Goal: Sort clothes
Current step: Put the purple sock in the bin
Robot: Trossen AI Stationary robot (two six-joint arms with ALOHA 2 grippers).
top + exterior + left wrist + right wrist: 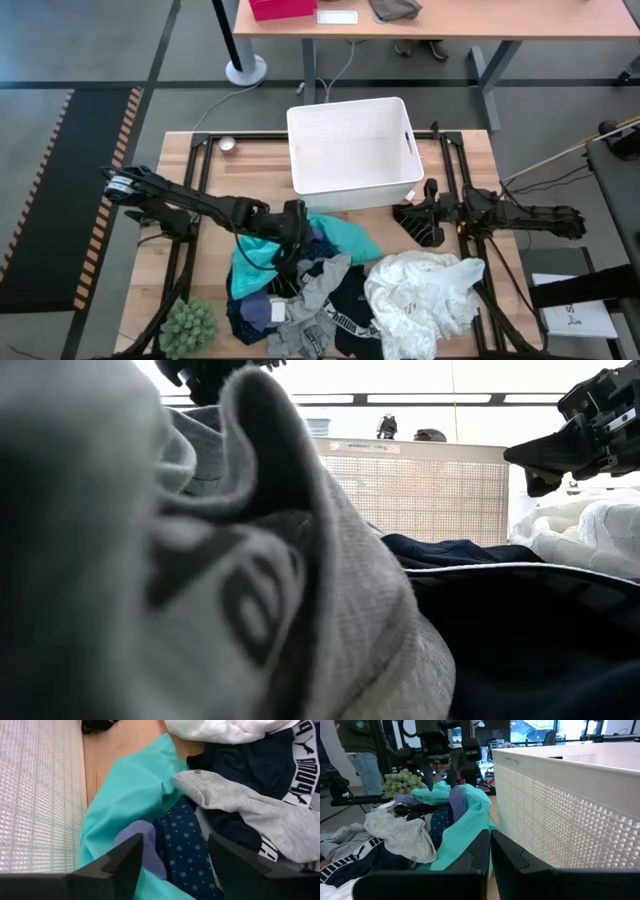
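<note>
Pile: the clothes (330, 295) lay heaped on the near half of the table (470, 160), just in front of the white bin (350, 150), which appeared empty.
White garment: the largest piece (425, 290) sat bunched on the right side of the heap, with no clear long axis.
Teal garment: it (135, 790) was spread at the bin's foot, its long axis running side to side along the bin's wall.
Grey garment: it (250, 805) was draped across the black ones with white print (300, 765), with one corner pointing toward the teal piece.
Navy patterned piece: a narrow strip (187, 850) lay directly between the left fingers, lengthways along the reach.
Left gripper: it (172, 870) hung over the heap with its jaws spread wide and nothing in them.
Right gripper: it (490, 855) waited beside the bin's right corner, fingers pressed together, empty.
Step, as judged: picking a single garment; lowering straight onto one raised fold and pinching only that layer would help keep neighbours from lifting with it.
</note>
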